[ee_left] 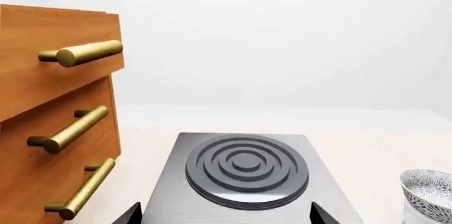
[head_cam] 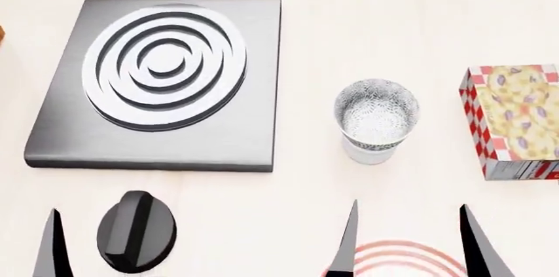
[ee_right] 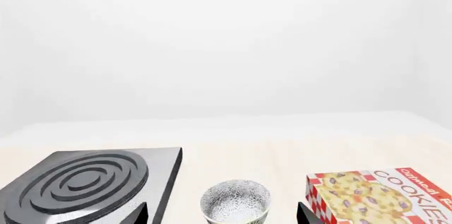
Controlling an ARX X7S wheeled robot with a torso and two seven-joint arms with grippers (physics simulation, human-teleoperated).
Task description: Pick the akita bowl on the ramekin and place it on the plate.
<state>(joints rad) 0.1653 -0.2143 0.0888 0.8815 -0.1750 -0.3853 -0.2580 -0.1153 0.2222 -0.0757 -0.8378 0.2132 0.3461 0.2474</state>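
The akita bowl (head_cam: pixel 376 111) sits tilted on the ramekin (head_cam: pixel 368 152), rim slanting and axis off vertical, but it's free to lift from above. Right gripper (head_cam: pixel 406 241) hovers at the bowl's six o'clock, jaws spread and empty, over the plate (head_cam: pixel 393 258). Left gripper (head_cam: pixel 109 241) also gapes, empty.

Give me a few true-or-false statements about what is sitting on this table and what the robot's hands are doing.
1. The akita bowl sits on top of the ramekin. True.
2. The right hand is clamped on the bowl. False: it is open and well short of the bowl, with nothing between its fingers.
3. A cookies box lies on the side of the bowl away from the stove burner. True.
4. The plate is beyond the burner. False: it lies at the near edge, under the right hand.
5. The left hand holds the black knob. False: the knob rests on the table.
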